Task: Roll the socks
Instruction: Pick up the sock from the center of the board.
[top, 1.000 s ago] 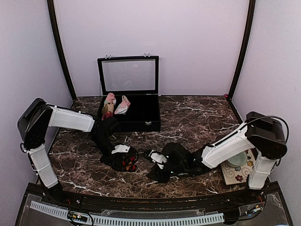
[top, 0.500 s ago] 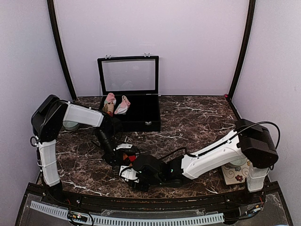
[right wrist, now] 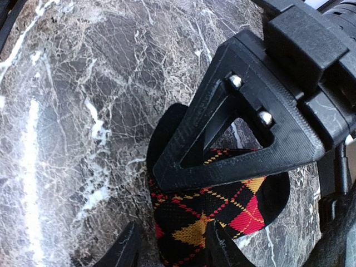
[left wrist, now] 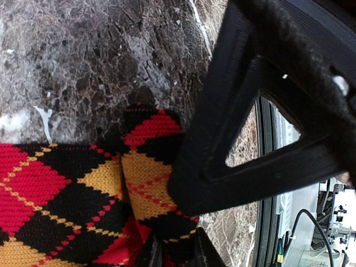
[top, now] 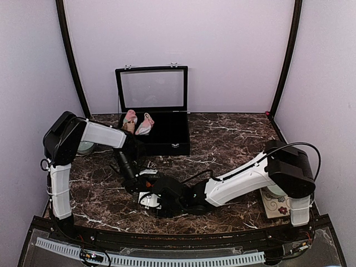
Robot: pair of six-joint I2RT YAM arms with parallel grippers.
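Note:
The black argyle sock [left wrist: 61, 206] with red, orange and yellow diamonds lies flat on the marble table, mostly hidden under both grippers in the top view. My left gripper [left wrist: 171, 253] is shut on a raised fold at its edge. My right gripper [right wrist: 171, 247] is open at the sock [right wrist: 222, 214]: one finger rests over the fabric, the other on bare marble. The two grippers meet at the front left, the left gripper [top: 143, 181] just behind the right gripper [top: 151, 199]. The pink spotted sock [top: 146, 124] lies in the black case.
The open black case [top: 167, 136] stands at the back, with a pink-topped upright roll [top: 129, 123] inside. A flowered mat [top: 276, 207] lies by the right arm's base. A pale bowl [top: 84, 148] sits behind the left arm. The table's front rail [left wrist: 266, 183] is close.
My right arm has swept left from the table's middle to the argyle sock beside the left gripper. The left arm's elbow has risen while its gripper stayed at the sock.

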